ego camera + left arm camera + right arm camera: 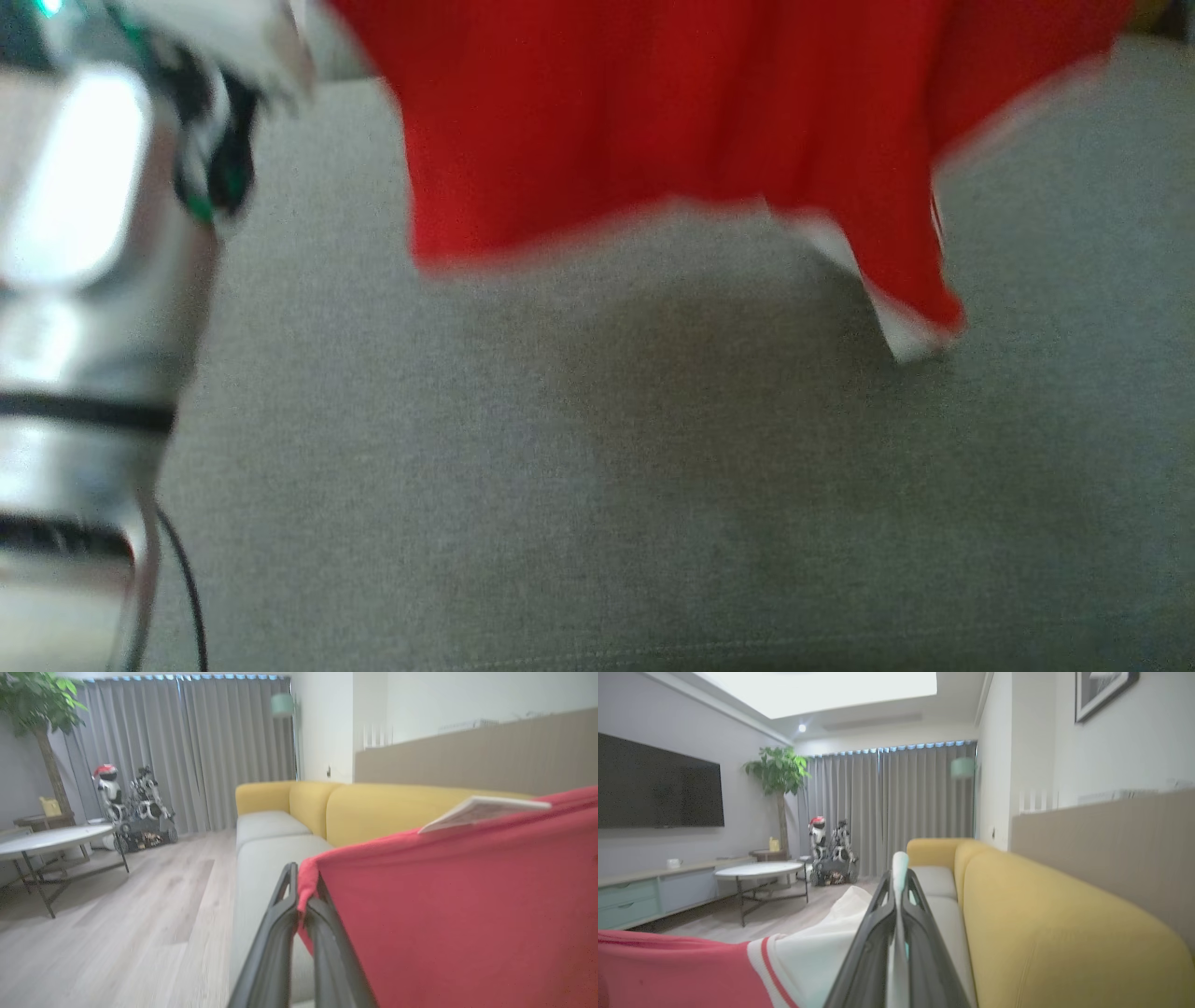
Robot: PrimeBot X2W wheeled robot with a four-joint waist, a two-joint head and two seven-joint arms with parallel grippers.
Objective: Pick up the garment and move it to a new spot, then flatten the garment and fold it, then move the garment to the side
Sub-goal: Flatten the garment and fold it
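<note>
Head view: where's the garment [672,121]?
— Red, hanging at twelve o'clock over the grey sofa seat [560,485].
— And the tools?
— Wrist views: the left gripper [304,882] is pinched tight on a red corner, and the right gripper [900,877] is clamped on the white hem [817,956]. The yellow backrest [1041,914] is at three o'clock.
</note>
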